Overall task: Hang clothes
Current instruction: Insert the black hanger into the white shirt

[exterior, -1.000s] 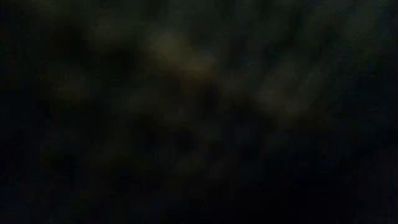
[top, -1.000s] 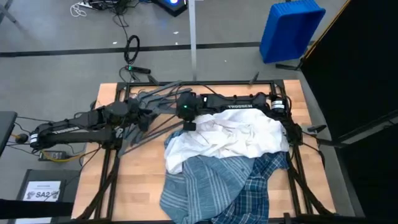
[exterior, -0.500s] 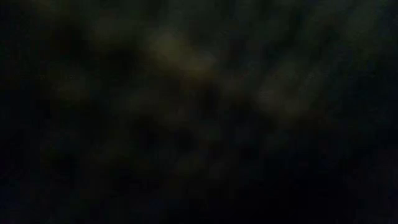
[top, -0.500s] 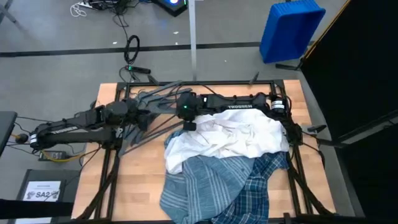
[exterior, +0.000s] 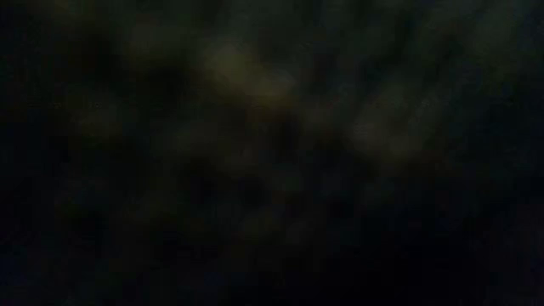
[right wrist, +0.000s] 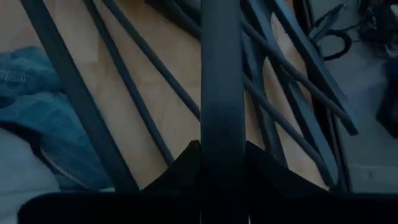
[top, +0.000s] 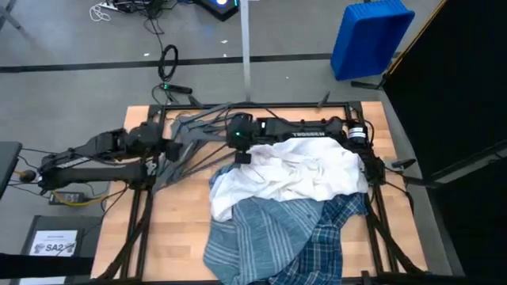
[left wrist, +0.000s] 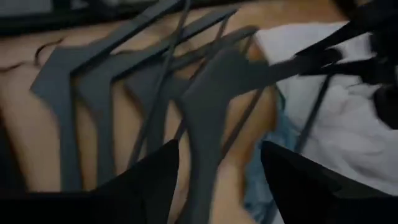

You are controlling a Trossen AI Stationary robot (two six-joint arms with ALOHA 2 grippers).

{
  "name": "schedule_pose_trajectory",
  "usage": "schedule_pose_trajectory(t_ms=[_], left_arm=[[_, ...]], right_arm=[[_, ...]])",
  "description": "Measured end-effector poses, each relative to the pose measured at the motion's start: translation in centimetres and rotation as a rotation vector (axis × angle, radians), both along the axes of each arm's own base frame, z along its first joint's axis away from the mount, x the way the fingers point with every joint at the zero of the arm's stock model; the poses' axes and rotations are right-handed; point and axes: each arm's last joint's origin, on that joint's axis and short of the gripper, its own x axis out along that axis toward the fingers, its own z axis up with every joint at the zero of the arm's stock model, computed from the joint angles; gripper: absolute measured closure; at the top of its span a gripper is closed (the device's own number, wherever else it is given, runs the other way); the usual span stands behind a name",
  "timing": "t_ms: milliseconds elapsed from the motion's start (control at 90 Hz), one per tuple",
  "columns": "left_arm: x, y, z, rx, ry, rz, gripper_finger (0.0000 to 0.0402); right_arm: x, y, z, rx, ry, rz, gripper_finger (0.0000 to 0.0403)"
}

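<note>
High view: the white shirt [top: 297,176], striped shirt [top: 253,233] and plaid shirt [top: 341,226] lie heaped on the surface [top: 170,226] — none hung. Left wrist view: the left gripper [left wrist: 217,168], jaws apart, hovers over the hangers [left wrist: 149,87]. Right wrist view: the right gripper [right wrist: 221,152] is clamped on one hanger bar [right wrist: 221,74] — fetching a hanger; next it needs separating from the pile.

Three shirts lie heaped on the table [top: 170,229] toward four o'clock: the white shirt [top: 293,178] behind, the striped shirt [top: 253,237] and plaid shirt [top: 337,229] before it; hangers [top: 194,134] spread at eleven o'clock.
</note>
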Motion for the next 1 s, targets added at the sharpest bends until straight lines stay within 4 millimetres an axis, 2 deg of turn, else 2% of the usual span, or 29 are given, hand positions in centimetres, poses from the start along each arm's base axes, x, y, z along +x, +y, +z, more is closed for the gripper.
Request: schedule_pose_trajectory(t_ms=[256, 533, 1000], left_arm=[[0.6, 0.1, 0.1, -0.001, -0.013, -0.013, 0.0192], [1.5, 0.2, -0.8, -0.013, 0.003, -0.059, 0.0192], [1.6, 0.1, -0.8, -0.044, 0.007, -0.119, 0.0192]], right_arm=[[-0.1, -0.1, 0.2, -0.002, -0.003, -0.003, 0.0353], [-0.1, -0.1, 0.2, 0.0, -0.003, -0.002, 0.0353], [-0.1, -0.1, 0.1, 0.001, 0.003, -0.001, 0.0353]])
